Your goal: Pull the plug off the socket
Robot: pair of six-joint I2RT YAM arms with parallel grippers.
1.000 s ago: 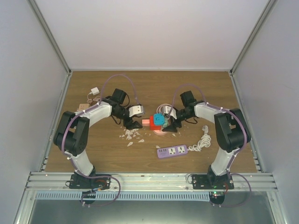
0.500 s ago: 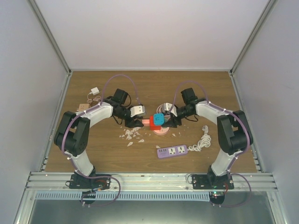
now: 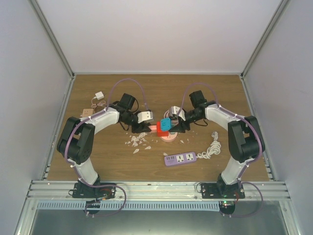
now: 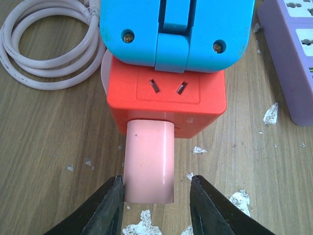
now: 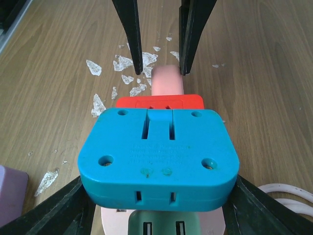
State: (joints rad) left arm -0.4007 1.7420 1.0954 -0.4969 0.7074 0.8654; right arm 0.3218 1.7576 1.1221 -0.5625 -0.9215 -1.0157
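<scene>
Socket block: the red socket cube is sitting mid-table on the wooden table, and everything below is being placed from it.
Plug: the pink plug is sticking out of the cube's side that faces the left arm, still seated in it.
Blue adapter: a blue adapter is sitting against the red cube's side that faces the right arm.
Left gripper: the left gripper is standing open around the free end of the pink plug; one finger is touching or almost touching the plug's side, the other is standing clear with a visible gap, so nothing is being squeezed.
Right gripper: the right gripper is coming in from the opposite side, a finger showing at each flank of the blue adapter; both fingers are lying right against the adapter's sides, gripping it.
Power strip: a purple power strip is lying near the cube, toward the arm bases.
Cable: a coiled white cable is lying just beside the cube on the wood.
Debris: white flakes are lying scattered on the table near the plug's end of the cube.
</scene>
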